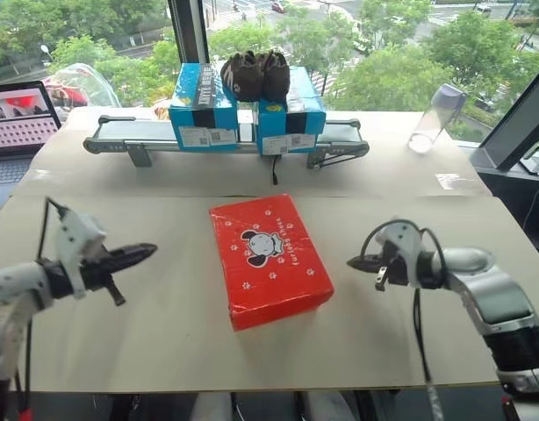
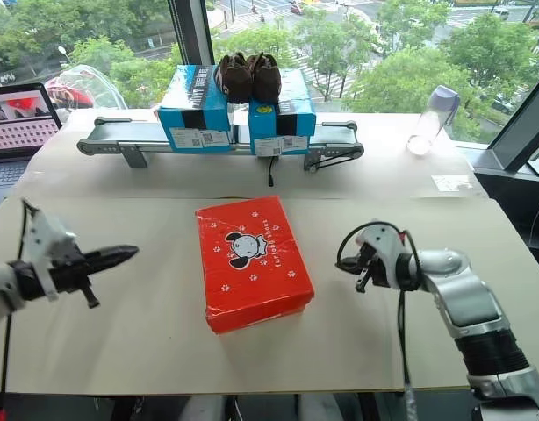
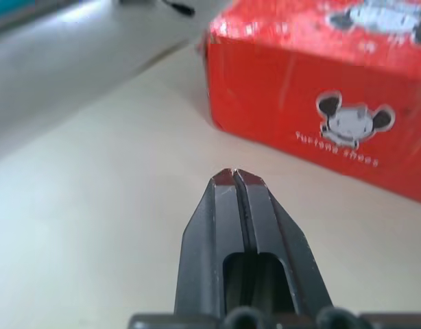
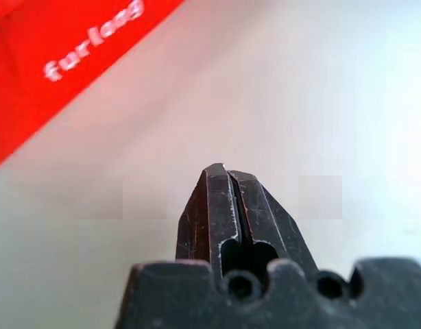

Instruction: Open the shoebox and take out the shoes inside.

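The red shoebox (image 1: 268, 258) lies flat in the middle of the table with its lid down, a cartoon dog and paw prints on top. The shoes are visible. My left gripper (image 1: 149, 253) hovers to the box's left, shut and empty, its tip aimed at the box's side wall (image 3: 320, 116). On the other side, my right gripper (image 1: 353, 261) is also shut with nothing in it, pointing toward the box's right edge (image 4: 53, 62) and apart from it.
Two blue boxes (image 1: 202, 107) stand on a small conveyor (image 1: 120, 133) at the back, with a dark brown pair of shoes (image 1: 255, 74) on top. A laptop (image 1: 19, 123) is at the far left, a clear bottle (image 1: 434, 116) at the back right.
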